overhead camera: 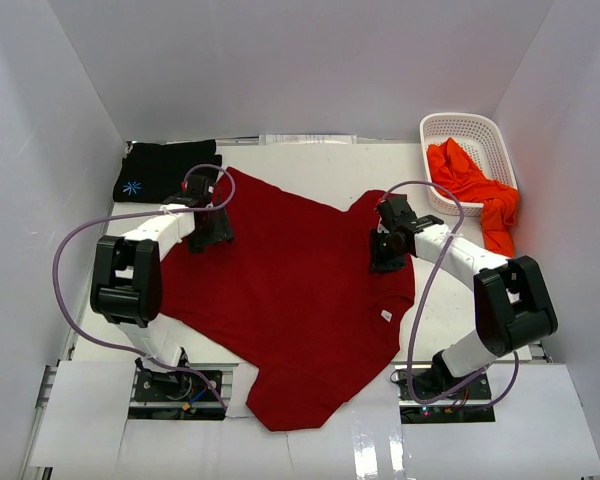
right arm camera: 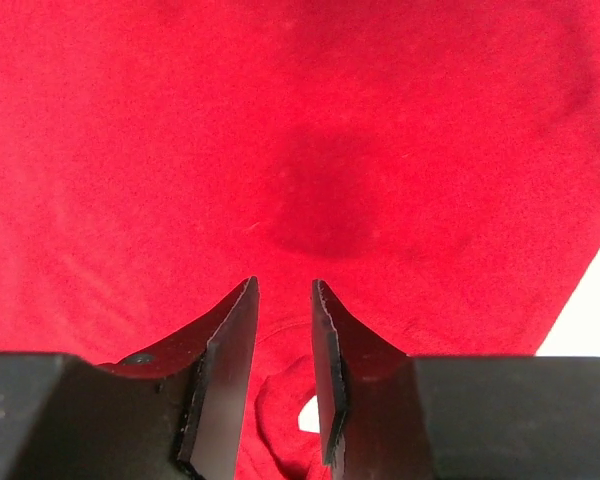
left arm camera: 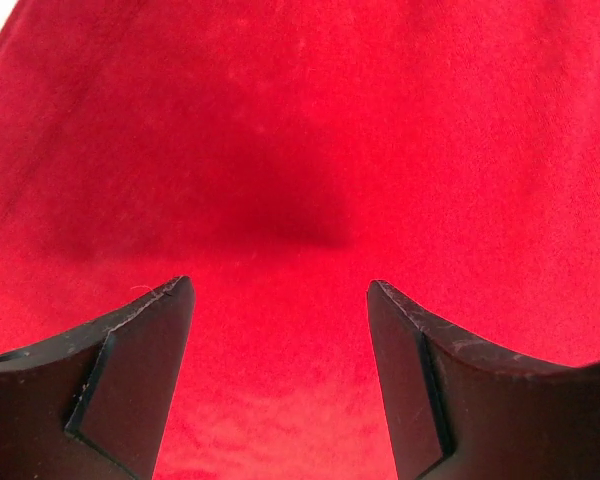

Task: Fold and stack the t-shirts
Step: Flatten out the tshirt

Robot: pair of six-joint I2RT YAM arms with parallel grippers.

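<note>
Robotics lab cell (bare white walls [overhead camera: 300, 70]) around a white table [overhead camera: 330, 170]

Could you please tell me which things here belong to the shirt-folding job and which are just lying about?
Part of the job:
- plain dark red cloth t-shirt, spread on the table
- black cloth t-shirt with a small blue print, folded at the far left
- orange-red cloth t-shirt, crumpled and hanging out of the basket

Just lying about:
- white slotted plastic basket
- purple cables on the arms

Dark red t-shirt [overhead camera: 290, 290]: matt soft cloth, fine fuzzy nap up close. Basket [overhead camera: 460, 120]: white slotted plastic, slight sheen. Left gripper [left arm camera: 280, 300] fingers [left arm camera: 130, 370]: matt black, scuffed edges.
</note>
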